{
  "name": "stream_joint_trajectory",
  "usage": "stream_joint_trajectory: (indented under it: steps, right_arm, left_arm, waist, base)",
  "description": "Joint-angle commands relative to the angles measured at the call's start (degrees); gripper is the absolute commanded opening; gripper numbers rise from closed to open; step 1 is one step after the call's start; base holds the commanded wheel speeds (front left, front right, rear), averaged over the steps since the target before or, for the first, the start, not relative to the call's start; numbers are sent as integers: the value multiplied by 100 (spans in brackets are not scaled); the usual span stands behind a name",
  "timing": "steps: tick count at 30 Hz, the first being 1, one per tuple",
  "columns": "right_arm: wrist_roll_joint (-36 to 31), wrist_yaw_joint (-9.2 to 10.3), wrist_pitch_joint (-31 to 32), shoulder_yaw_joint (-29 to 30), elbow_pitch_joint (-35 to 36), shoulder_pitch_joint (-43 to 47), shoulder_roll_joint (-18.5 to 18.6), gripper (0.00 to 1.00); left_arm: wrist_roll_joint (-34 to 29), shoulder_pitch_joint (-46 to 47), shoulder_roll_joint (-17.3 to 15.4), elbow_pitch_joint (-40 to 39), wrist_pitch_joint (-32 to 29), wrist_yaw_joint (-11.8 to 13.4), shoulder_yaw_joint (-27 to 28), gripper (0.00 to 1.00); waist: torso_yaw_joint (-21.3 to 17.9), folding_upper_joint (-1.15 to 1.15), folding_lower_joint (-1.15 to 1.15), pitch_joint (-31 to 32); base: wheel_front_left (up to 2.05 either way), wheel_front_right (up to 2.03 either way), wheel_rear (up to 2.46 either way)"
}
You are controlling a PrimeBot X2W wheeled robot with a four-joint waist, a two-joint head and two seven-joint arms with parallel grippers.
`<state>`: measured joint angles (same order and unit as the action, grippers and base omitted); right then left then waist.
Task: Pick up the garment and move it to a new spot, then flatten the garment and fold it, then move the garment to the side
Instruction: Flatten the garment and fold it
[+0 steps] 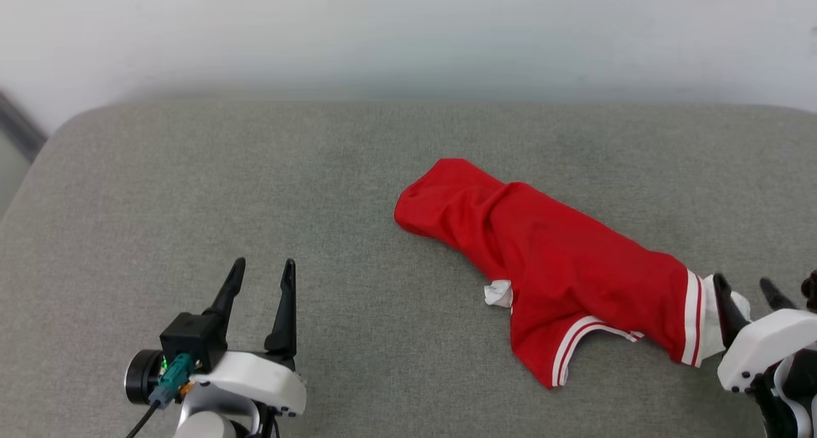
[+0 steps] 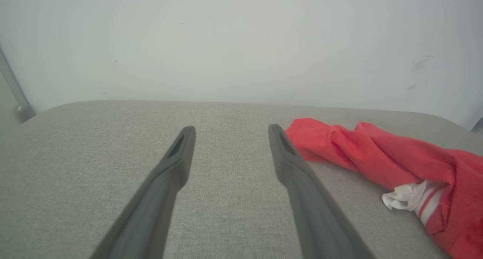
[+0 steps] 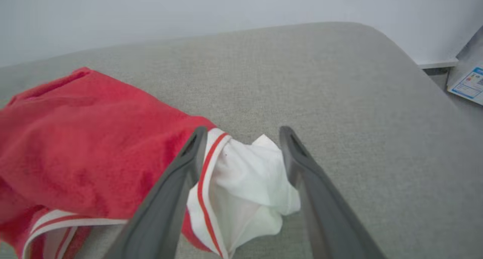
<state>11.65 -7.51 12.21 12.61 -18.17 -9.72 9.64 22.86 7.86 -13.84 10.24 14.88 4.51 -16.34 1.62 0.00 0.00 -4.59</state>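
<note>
Dark fingers of the right gripper (image 3: 243,134) stand wide apart on either side of the white sleeve (image 3: 249,176) of the red shirt (image 1: 562,259), not closed on it. From that sleeve the shirt lies bunched and crumpled across the grey cushion (image 1: 191,189). Well apart from it, the left gripper (image 1: 264,265) hovers over bare cushion, fingers wide and empty.

Garment (image 1: 562,259) on cushion (image 1: 191,189) — (right of centre)
</note>
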Motion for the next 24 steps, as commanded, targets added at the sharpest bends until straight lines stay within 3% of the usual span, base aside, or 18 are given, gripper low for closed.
stream_joint_trajectory:
  steps: [1, 11, 24]
  right_arm:
    - [14, 4, -223, -63, 115, -39, 36, 100]
    - [-264, 4, -1283, -563, 1292, 557, -188, 100]
    - [-496, 4, -959, -816, 2530, 1548, -591, 100]
  left_arm:
    - [8, -101, -26, -7, 0, 21, 11, 100]
    - [72, -426, -92, -69, -143, 149, -10, 100]
    - [149, -652, -151, -227, -270, 275, -12, 100]
  waist:
    - [-41, 0, 0, 121]
    - [-55, 0, 0, 503]
    - [-129, 0, 0, 607]
  base:
    - [0, 0, 0]
    - [0, 0, 0]
    - [0, 0, 0]
